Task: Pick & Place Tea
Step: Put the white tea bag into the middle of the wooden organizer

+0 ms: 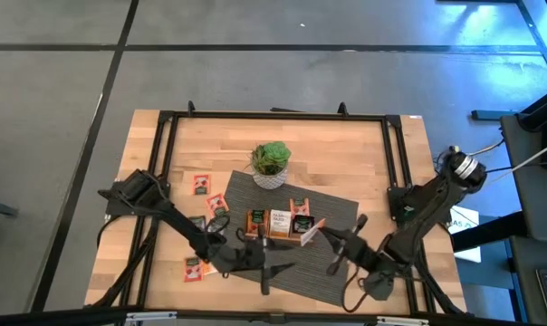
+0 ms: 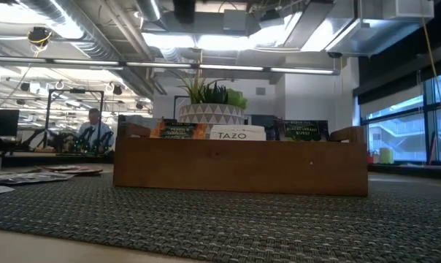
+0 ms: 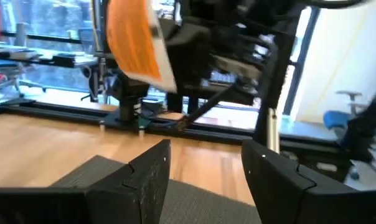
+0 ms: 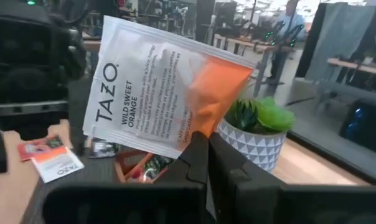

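Right wrist view: the right gripper (image 4: 206, 163) is clenched on the lower edge of a tea sachet (image 4: 163, 87), white with an orange part, printed "TAZO Wild Sweet Orange", held up tilted above the wooden tray (image 1: 278, 225) beside the plant pot (image 4: 253, 140). The left gripper (image 3: 206, 177) is released over the mat (image 1: 296, 272), near the counter's (image 1: 346, 154) near edge.

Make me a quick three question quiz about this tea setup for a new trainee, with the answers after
1. True or false: the right gripper is shut on a sachet.
2. Which is open? A) left gripper B) right gripper
3. What stands on the table behind the tray?

Key: 1 true. 2 A. 3 the plant pot.
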Tool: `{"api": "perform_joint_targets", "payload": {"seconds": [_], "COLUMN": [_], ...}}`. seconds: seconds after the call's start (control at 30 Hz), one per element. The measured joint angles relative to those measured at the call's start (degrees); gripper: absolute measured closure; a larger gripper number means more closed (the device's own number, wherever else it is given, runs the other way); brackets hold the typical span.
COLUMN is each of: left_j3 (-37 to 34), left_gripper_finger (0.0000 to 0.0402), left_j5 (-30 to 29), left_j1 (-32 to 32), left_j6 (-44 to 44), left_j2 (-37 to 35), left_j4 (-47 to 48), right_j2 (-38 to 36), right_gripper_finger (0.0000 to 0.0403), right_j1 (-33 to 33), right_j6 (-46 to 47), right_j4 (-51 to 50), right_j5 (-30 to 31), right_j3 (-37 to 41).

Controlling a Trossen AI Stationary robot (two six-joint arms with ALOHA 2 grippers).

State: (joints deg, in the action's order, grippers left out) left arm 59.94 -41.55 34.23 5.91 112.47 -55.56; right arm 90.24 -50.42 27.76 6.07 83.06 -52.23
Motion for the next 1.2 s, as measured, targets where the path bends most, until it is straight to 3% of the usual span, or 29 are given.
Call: {"api": "perform_joint_targets", "payload": {"seconds": [0.13,0.27,0.53,0.63,0.87,1.07,1.2], "left_j3": [0.00,0.02,0.04,0.04,0.07,0.09,0.09], "left_gripper_finger": [0.0208,0.0208,0.0208,0.0208,0.0208,0.0208,0.0229], "left_j5": [1.02,4.20,-0.79,-3.94,-3.03,-3.38,-3.74], "left_j1": [-2.89,-4.83,-3.76,-3.49,-3.97,-4.68,-4.75], "left_j6": [3.59,-0.41,-9.74,-10.94,-10.58,-9.78,-9.74], "left_j2": [0.13,0.15,0.20,0.21,0.20,0.20,0.20], "left_j4": [0.09,-1.05,-8.13,-9.68,-10.36,-10.92,-10.98], "right_j2": [2.43,2.59,1.76,1.88,1.92,1.92,1.92], "right_gripper_finger": [0.0396,0.0395,0.0394,0.0394,0.0394,0.0394,0.0394], "right_j1": [1.49,1.93,1.93,1.93,2.27,3.58,3.75], "right_j6": [-7.29,-10.35,-13.44,-13.25,-13.00,-11.53,-11.60], "right_j4": [8.76,11.31,12.19,12.21,12.40,12.43,12.41], "right_j5": [0.00,0.26,4.29,3.34,2.36,-3.52,-3.69], "right_j3": [0.00,0.00,0.00,0.00,0.00,0.00,0.00]}}
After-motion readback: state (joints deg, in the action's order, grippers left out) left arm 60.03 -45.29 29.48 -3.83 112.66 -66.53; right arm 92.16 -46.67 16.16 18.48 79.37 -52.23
